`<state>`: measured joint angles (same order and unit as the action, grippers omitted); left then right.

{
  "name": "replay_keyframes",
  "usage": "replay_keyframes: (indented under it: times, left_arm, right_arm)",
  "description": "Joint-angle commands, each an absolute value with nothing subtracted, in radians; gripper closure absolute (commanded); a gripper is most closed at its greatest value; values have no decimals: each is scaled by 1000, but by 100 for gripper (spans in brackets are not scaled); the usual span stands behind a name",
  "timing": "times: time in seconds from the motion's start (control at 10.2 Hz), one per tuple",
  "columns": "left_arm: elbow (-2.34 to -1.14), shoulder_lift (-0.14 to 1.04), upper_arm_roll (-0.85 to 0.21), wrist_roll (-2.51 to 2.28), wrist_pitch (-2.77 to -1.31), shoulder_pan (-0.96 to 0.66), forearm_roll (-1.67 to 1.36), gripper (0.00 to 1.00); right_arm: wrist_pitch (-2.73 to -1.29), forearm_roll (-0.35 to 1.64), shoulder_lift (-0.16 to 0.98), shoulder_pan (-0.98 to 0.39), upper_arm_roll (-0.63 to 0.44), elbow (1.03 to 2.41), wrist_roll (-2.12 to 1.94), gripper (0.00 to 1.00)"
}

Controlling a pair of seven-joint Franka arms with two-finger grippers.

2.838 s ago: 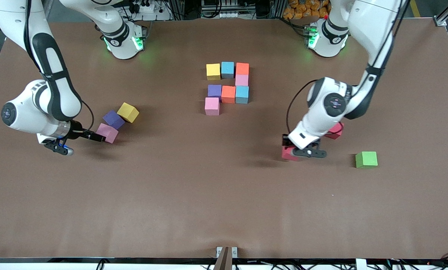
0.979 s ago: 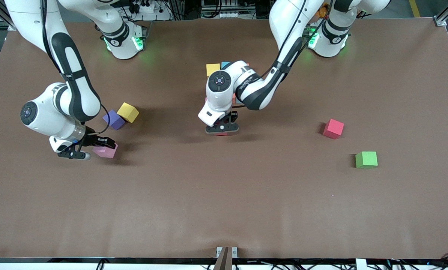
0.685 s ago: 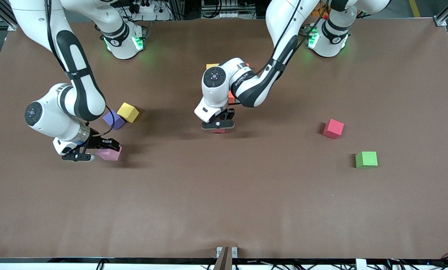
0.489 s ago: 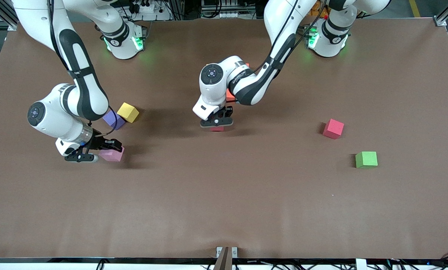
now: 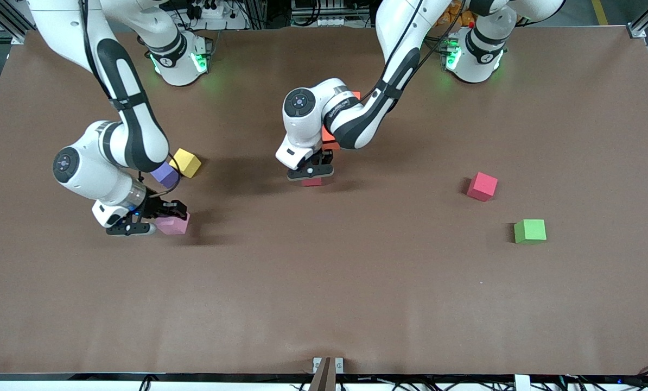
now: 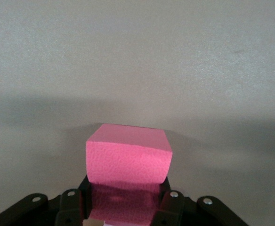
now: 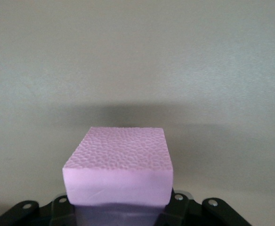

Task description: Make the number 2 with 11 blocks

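Over the middle of the worktop point(image 5: 356, 304), my left gripper point(image 5: 310, 172) hangs with its jaws clamped on a red cube point(image 5: 311, 182). A few seconds ago this cube sat toward the left arm's end of the table, beside a second red cube point(image 5: 482, 186) that has not moved. Over the last second the gripper has drifted a little toward the right arm's end and closer to the partly built number 2 point(image 5: 329, 142). Most of that figure is hidden under the left arm now; I can make out only an orange edge and a red corner. In my judgement the cube is about to go down just on the camera side of the figure, to start its lowest row.

In the left wrist view the red cube point(image 6: 128, 160) fills the space between the jaws, gripped by its two sides, with bare worktop below it.

My right gripper point(image 5: 147, 217) is toward the right arm's end of the table, jaws closed on a pink cube point(image 5: 172, 224). Since a second ago it has carried the cube toward the middle, away from the spare purple cube point(image 5: 164, 174) and yellow cube point(image 5: 185, 162). The right wrist view shows the pink cube point(image 7: 120, 169) held squarely, a shadow on the worktop under it.

With both cubes in transit and one red cube waiting, I judge the figure nearly done. A green cube point(image 5: 529, 231) lies untouched near the left arm's end.
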<state>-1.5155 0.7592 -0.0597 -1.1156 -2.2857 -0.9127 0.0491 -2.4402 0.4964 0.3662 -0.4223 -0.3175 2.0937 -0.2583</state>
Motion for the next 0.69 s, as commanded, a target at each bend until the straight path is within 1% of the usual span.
replay_keyframes:
  times: [0.0,0.59]
  left_arm:
    - [-1488,784,-49,-1146,-2319,-923,74,53]
    - [-1489,790,-51,-1144,-2335,-945,75,52]
  right_arm:
    - [-2441,517,373,-420,-324,2089,-265,80]
    - [-2442,517,373,-423,-325,2089,-267,81]
